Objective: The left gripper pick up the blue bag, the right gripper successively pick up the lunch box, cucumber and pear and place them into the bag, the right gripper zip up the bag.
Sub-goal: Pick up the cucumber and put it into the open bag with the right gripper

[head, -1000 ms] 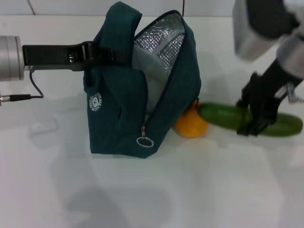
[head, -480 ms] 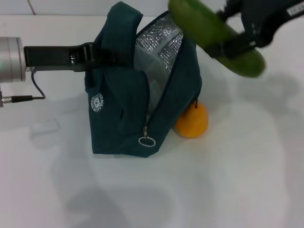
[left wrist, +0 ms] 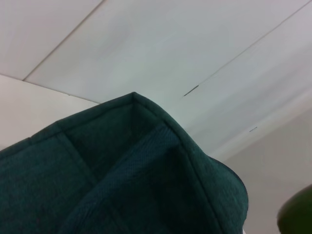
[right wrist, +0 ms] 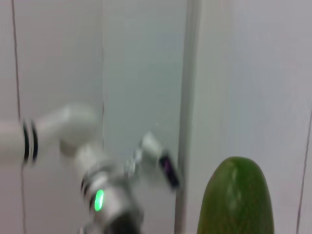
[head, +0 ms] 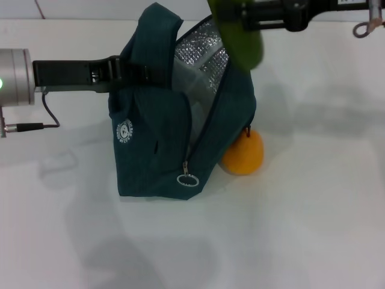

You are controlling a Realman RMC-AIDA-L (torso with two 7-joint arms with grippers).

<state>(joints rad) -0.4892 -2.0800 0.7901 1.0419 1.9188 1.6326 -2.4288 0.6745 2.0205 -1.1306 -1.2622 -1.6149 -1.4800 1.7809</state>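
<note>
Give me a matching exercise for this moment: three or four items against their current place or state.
Items:
1. long dark green cucumber
2. round yellow-orange pear
3. dark teal fabric bag
4. right gripper

States:
A. on the table against the bag
B. held open by the left gripper
C. hanging over the foil-lined opening
D. clamping the cucumber

Pairs: 1-C, 2-A, 3-B, 4-D

Rounded green end of the cucumber (right wrist: 236, 197), rising from the lower edge of the frame, skin smooth with a faint sheen. Behind it, pale wall panels divided by straight vertical seams. Farther off, blurred, a white-jointed arm segment (right wrist: 53, 134) with two dark rings, leading down to a silver cylindrical section (right wrist: 109, 202) bearing a lit green indicator (right wrist: 99, 200). Beside that section, a small white-and-dark fitting (right wrist: 158, 158) projecting outward. Own fingers of the right gripper not visible here.
</note>
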